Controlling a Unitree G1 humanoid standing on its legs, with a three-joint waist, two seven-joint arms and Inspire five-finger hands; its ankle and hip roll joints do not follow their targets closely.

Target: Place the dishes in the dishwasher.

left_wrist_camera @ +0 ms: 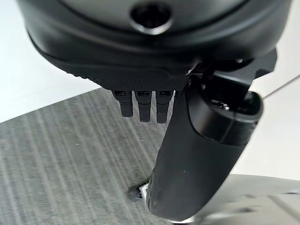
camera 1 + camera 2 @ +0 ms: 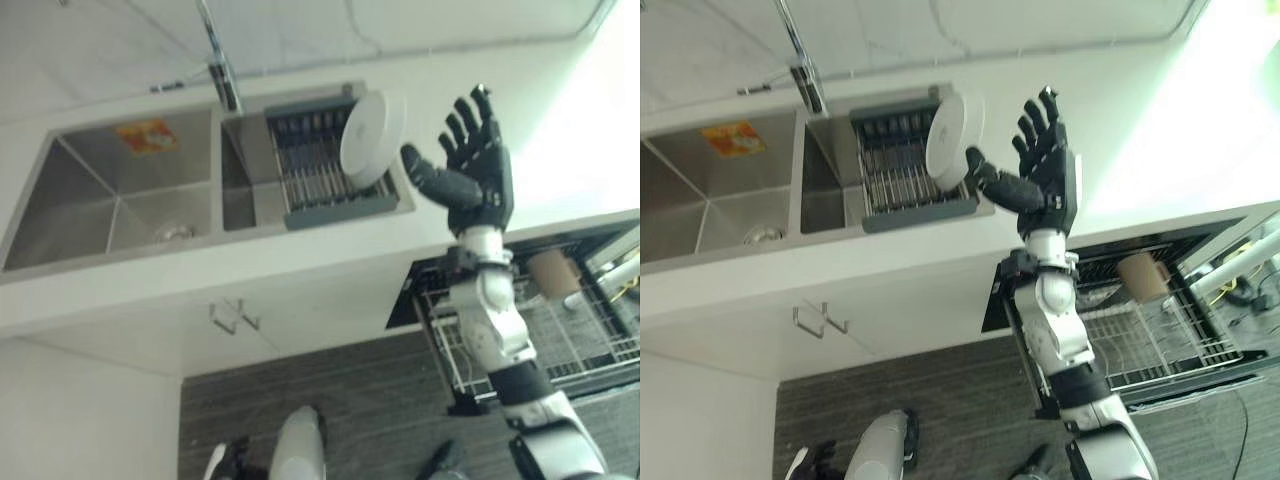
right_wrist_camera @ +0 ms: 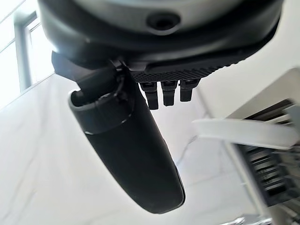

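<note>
White bench (image 2: 300, 265) w/ double sink (image 2: 120, 190); dishwasher rack (image 2: 1160, 340) pulled out below, at right. Right arm raised, right hand (image 2: 480, 165) up over bench, fingers (image 2: 470, 115) spread wide, thumb just by white plate (image 2: 372, 138), which stands on edge in dish rack (image 2: 320, 175). Left wrist view: left hand (image 1: 206, 154) over floor, fingers straight, holding nothing.

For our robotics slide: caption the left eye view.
Open right hand reaches toward white plate upright in sink drying rack.
</note>
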